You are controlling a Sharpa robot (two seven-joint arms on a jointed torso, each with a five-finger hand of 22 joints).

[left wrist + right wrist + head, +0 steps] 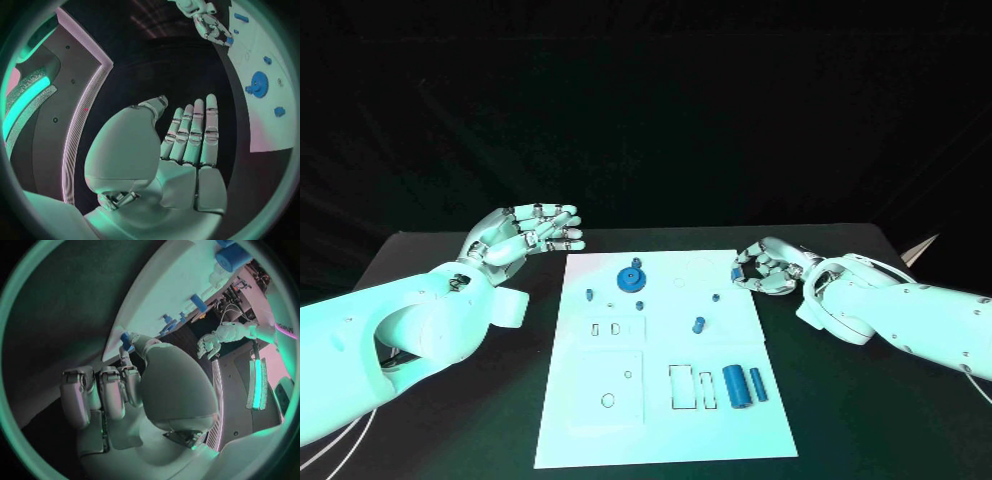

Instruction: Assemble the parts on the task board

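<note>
Parts lie scattered on the white task board [733, 420] in the middle of the black table [877, 420]. A round blue gear [633, 277] sits near the board's far end, small blue pegs [698, 324] stand around its middle, and a thick blue cylinder lies near its right edge, beside a slim blue one [707, 390]. The left hand [531, 232] hovers off the board's far left corner, holding nothing, with its fingers straight and close together. The right hand [764, 266] sits at the board's far right corner with its fingers curled in, pinching a small blue piece [127, 341] at the board's edge.
</note>
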